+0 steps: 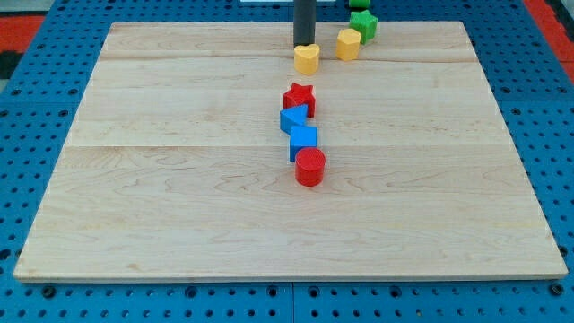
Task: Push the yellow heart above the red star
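The yellow heart [307, 59] lies near the view's top, above the red star [300, 97] with a gap of bare board between them. My tip [304, 45] stands right at the heart's upper edge, touching or nearly touching it. The rod rises out of the view's top. The red star heads a close column of blocks running down the board's middle.
Below the star lie a blue block [293, 119], a blue cube [303, 141] and a red cylinder [310, 167]. A second yellow block [349, 43] and two green blocks [364, 24] sit at the view's top right of the heart. The wooden board [179, 179] lies on a blue pegboard.
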